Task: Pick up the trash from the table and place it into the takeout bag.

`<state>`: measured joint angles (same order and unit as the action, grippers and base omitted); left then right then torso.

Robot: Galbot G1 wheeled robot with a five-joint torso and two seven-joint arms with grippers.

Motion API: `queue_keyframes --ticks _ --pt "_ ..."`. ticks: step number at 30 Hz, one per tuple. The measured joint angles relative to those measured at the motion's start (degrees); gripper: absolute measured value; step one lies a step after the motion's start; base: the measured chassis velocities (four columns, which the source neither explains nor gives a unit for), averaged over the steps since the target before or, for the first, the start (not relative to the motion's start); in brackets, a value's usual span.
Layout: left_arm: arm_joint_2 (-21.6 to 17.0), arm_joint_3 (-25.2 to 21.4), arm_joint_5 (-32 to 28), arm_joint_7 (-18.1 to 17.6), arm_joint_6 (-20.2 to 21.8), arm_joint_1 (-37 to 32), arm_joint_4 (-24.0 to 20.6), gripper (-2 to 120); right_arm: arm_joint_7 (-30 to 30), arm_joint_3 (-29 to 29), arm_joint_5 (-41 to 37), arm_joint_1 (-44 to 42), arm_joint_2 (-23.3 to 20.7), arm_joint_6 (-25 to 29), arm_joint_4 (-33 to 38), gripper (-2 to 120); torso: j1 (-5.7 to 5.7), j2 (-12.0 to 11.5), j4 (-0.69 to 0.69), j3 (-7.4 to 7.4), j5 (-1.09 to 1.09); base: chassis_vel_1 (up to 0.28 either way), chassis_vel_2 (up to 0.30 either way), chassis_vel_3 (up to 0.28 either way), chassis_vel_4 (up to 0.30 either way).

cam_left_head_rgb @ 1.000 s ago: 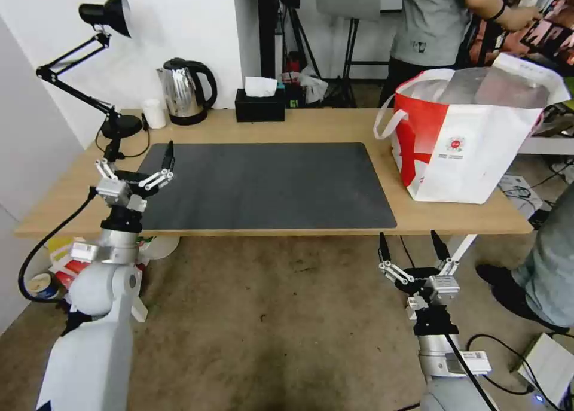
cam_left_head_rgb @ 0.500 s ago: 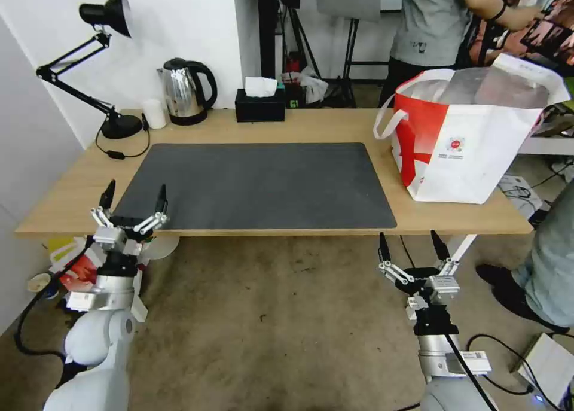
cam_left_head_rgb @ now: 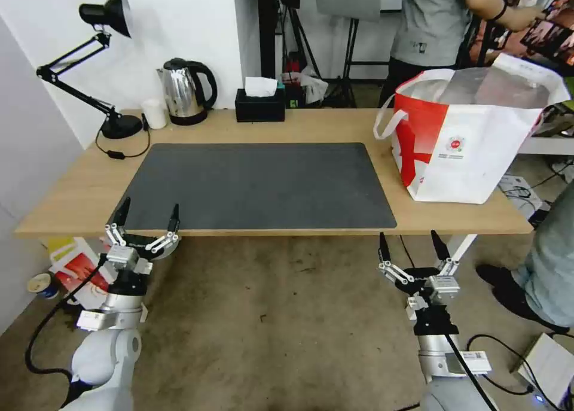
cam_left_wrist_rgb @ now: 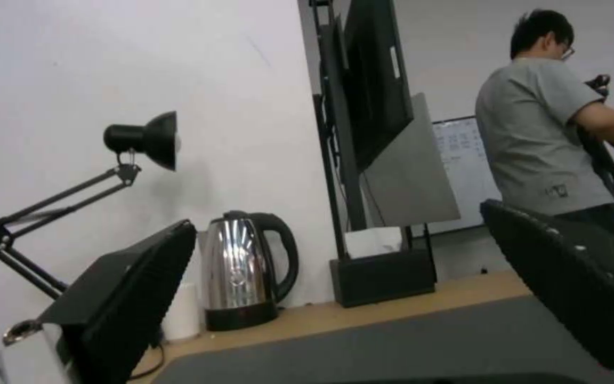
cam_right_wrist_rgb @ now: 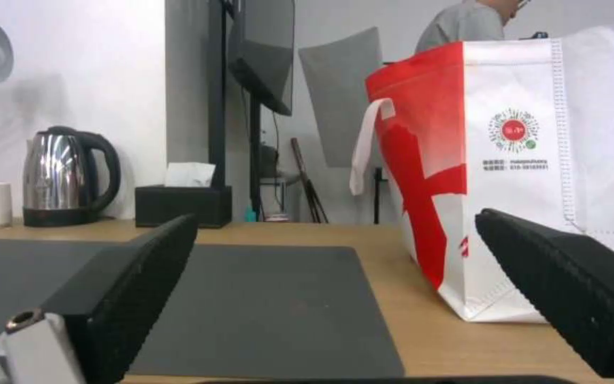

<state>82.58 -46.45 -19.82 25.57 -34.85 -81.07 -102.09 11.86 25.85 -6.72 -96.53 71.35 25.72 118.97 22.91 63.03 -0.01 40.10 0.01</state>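
The bag [cam_left_head_rgb: 472,142] at the desk's [cam_left_head_rgb: 72,201] right end looks soft and light, best held by its loop handles; both the left gripper [cam_left_head_rgb: 147,221] and the right gripper [cam_left_head_rgb: 412,247] hang wide open and empty, just off the front edge.

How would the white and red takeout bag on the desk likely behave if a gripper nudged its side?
The takeout bag looks like soft fabric with floppy loop handles, so its wall would probably dent rather than resist. It stands tall and open near the table end, so a hard push might slide or tip it.

Mat [cam_left_head_rgb: 263,183] lies bare; takeout bag [cam_left_head_rgb: 472,136] blocks the table's [cam_left_head_rgb: 72,189] right end.
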Motion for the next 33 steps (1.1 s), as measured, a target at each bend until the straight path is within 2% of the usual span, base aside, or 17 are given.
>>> queue_keyframes --ticks 18,33 --pt "3.14 -1.06 0.19 1.94 -3.41 -2.93 1.44 100 0.0 0.0 0.0 0.0 0.0 0.0 0.0 100 0.0 0.0 0.0 0.0 -0.01 0.0 0.0 0.0 0.0" --pt "3.74 -1.34 0.03 2.71 -4.47 -3.74 1.33 100 0.0 0.0 0.0 0.0 0.0 0.0 0.0 100 0.0 0.0 0.01 0.0 -0.01 0.0 0.0 0.0 0.0"
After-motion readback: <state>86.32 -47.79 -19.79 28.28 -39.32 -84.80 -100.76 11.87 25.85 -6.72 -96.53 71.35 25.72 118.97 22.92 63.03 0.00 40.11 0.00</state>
